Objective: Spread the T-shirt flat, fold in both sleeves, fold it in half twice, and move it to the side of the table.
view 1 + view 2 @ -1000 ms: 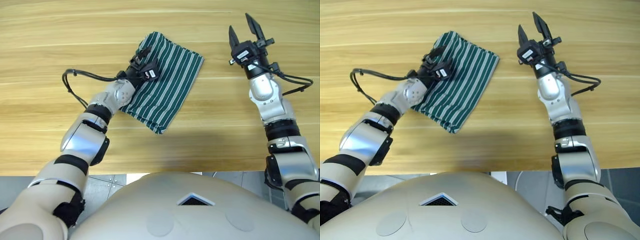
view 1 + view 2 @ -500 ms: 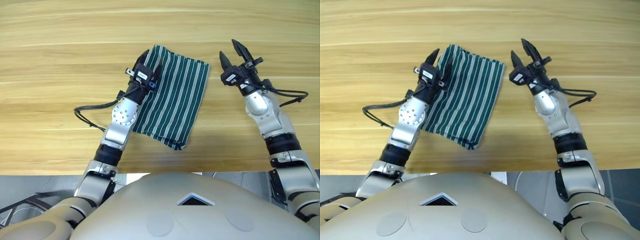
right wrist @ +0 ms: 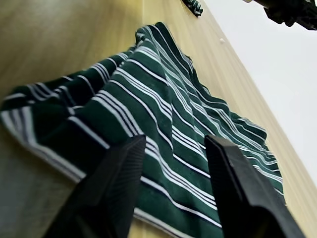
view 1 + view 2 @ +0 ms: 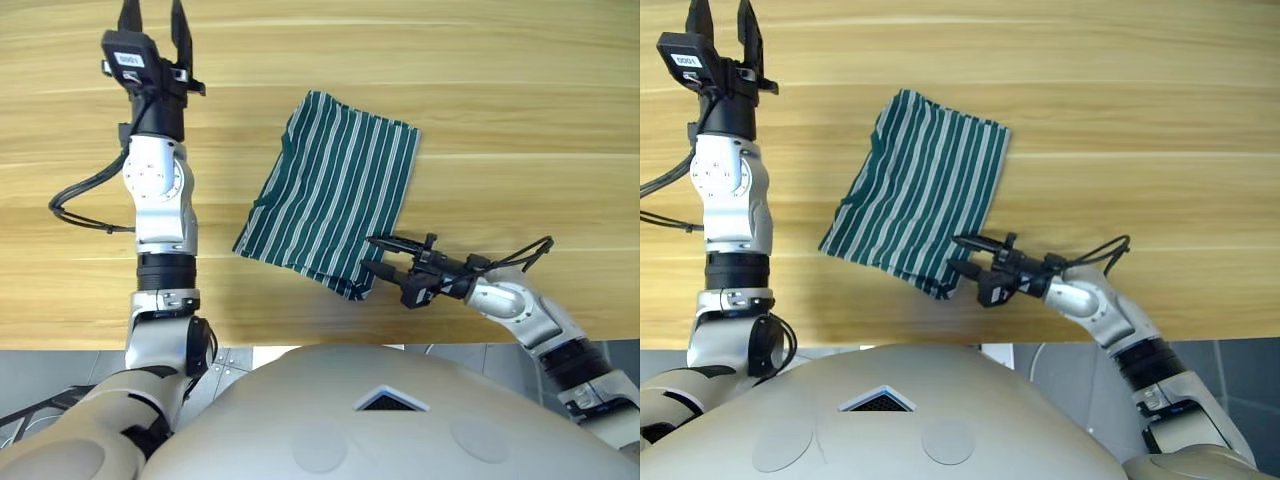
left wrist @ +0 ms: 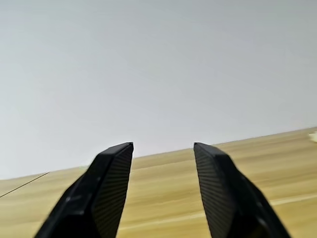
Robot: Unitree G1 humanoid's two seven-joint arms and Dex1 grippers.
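Where T-shirt ends, right hand gapes.

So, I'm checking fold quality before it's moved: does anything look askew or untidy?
The T-shirt lies askew, diagonal to the table edge. Its left edge is wavy, and the layers at the near corner, by the right end effector, don't line up. No damage visible.

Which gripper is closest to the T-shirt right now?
The right gripper, open at the folded T-shirt's corner nearest the robot. The left gripper, also open, is off to the left over the table, well clear of the cloth.
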